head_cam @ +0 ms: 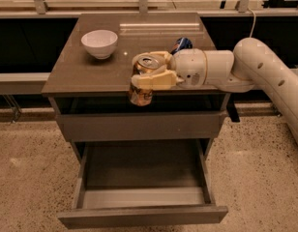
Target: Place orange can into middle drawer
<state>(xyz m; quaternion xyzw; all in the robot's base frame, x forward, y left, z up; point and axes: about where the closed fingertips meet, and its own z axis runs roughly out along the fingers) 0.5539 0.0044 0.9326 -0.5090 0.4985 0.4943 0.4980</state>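
The orange can [142, 86] is held upright in my gripper [150, 71], whose cream fingers are shut around its sides. The can hangs over the front edge of the cabinet top, above the open middle drawer [141, 178]. The drawer is pulled out towards me, with a grey floor and low side walls, and nothing lies in it. My white arm [255, 71] reaches in from the right.
A white bowl [99, 42] stands at the back left of the brown cabinet top [81, 71]. A blue can [182, 44] sits behind my gripper. The upper drawer's grey front panel [139, 125] is shut. Speckled floor surrounds the cabinet.
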